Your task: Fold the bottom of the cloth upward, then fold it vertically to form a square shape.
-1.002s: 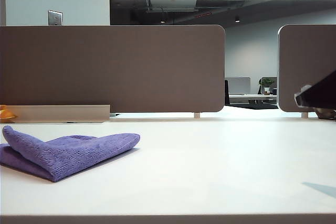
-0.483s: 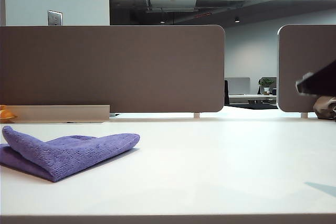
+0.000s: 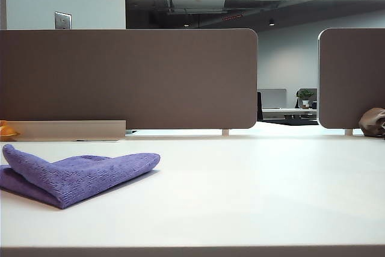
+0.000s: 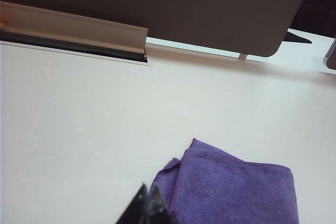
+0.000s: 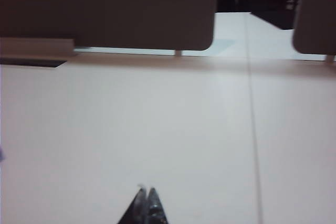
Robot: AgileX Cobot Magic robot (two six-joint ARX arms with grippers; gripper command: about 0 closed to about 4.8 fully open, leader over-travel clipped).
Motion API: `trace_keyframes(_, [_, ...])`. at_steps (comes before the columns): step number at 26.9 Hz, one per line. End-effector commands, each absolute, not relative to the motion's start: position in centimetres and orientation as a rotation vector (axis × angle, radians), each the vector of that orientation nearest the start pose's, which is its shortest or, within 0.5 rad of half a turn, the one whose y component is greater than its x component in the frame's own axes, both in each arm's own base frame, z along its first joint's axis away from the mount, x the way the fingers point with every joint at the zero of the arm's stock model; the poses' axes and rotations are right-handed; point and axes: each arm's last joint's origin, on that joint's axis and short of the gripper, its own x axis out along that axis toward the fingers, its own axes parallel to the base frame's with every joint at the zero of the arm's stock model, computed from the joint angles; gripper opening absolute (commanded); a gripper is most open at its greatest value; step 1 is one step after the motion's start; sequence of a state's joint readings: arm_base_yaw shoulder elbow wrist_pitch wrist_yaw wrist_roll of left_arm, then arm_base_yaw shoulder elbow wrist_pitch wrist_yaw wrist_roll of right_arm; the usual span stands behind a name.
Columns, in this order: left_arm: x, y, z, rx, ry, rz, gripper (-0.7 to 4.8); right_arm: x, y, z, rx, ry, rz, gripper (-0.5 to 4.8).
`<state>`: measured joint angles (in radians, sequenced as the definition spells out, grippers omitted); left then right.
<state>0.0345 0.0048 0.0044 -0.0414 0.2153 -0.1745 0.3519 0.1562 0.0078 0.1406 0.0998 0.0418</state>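
cloth [image 3: 75, 176]: purple, fuzzy weave, matching stitched hem
bench [image 3: 252, 191]: plain off-white, a faint seam line in the right wrist view
divider panels [image 3: 129, 79]: flat taupe-brown
left gripper [image 4: 145, 209]: black, glossy, jaws pressed together
right gripper [image 5: 145, 205]: black, jaws closed
object at 9 o'clock edge [image 3: 7, 130]: orange

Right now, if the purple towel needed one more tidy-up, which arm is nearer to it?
Left, probably. The left hand, shut, hangs beside the cloth; the right hand, also shut, sees only bare table.
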Motion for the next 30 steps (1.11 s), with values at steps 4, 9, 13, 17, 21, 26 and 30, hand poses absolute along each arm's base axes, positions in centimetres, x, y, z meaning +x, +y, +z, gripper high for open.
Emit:
trace_keyframes(4, [9.7, -0.3, 16.3, -0.175, 0.041, -0.175, -0.03, 10.4, 1.7, 16.8, 0.045, -0.026, 0.09, -0.05])
trace_keyframes(9, [9.7, -0.3, 16.3, -0.175, 0.041, -0.175, -0.03, 10.0, 0.5, 17.4, 0.05, -0.096, -0.017, -0.05])
trace_keyframes(13, [9.7, -0.3, 16.3, -0.175, 0.041, -0.175, -0.03, 9.7, 0.1, 17.7, 0.05, -0.14, -0.061, -0.05])
trace_keyframes(17, [9.7, -0.3, 16.3, -0.175, 0.041, -0.175, -0.03, 9.7, -0.2, 17.9, 0.05, -0.154, -0.085, -0.05])
trace_keyframes(21, [9.7, -0.3, 16.3, -0.175, 0.041, -0.175, -0.03, 9.7, -0.2, 17.8, 0.049, -0.153, -0.085, -0.05])
trace_keyframes(26, [9.7, -0.3, 16.3, -0.175, 0.041, -0.175, -0.03, 9.7, -0.2, 17.8, 0.049, -0.154, -0.085, -0.05])
trace_keyframes(30, [9.7, -0.3, 16.3, -0.175, 0.041, -0.175, -0.03, 9.7, -0.2, 17.8, 0.049, -0.153, -0.084, -0.05])
